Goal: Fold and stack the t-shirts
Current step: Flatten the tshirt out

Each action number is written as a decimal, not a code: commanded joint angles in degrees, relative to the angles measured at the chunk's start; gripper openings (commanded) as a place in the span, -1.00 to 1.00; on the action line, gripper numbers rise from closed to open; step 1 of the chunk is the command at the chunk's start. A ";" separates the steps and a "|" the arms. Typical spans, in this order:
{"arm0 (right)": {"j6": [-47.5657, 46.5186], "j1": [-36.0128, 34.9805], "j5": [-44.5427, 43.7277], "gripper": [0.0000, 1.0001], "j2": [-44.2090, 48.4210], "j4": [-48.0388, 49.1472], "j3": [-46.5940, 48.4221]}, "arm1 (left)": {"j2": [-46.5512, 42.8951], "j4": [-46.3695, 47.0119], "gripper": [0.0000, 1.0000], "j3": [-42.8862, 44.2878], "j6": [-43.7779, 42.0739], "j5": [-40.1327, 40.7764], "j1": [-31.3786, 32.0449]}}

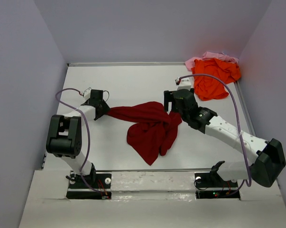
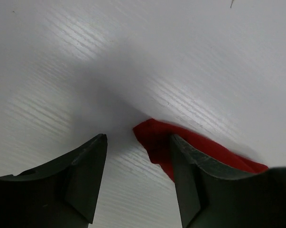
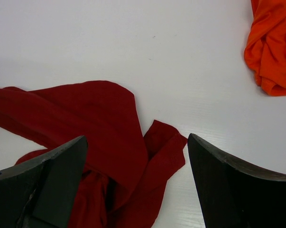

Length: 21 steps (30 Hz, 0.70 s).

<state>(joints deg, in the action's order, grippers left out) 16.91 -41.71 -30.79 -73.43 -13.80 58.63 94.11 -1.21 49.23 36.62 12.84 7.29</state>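
**Maroon shirt not yet laid flat; neither end effector holds it**

The maroon t-shirt (image 1: 150,128) lies crumpled in the middle of the surface (image 1: 133,80). One long strip of it stretches out to the left and the bulk hangs in loose folds toward the near edge. No neckline or sleeve can be picked out, so you are judging by edges alone.

The left end effector (image 1: 104,110) sits at the tip of that strip. Its wrist view shows the fingers apart, with the cloth's end lying just inside one of them and not pinched. The right end effector (image 1: 170,102) hovers over the shirt's right side with its fingers spread wide and cloth beneath the gap.

The step in hand looks like spreading the first shirt, and no fold has been made. Your next move likely calls for closing on two opposite edges and drawing them apart until the shirt lies flat.

The orange t-shirt (image 1: 213,78) and the pink t-shirt (image 1: 204,58) wait heaped together in the far right corner, well apart from the maroon one.
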 commanded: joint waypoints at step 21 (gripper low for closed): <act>0.23 0.32 1.34 0.80 4.61 3.34 -0.88 | 2.49 0.77 -1.00 4.12 -3.22 -5.72 -0.52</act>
<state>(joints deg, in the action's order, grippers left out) 16.93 -41.67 -29.91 -70.11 -13.13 58.26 97.30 -1.08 52.34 34.57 8.60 7.18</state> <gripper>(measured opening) 0.903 0.023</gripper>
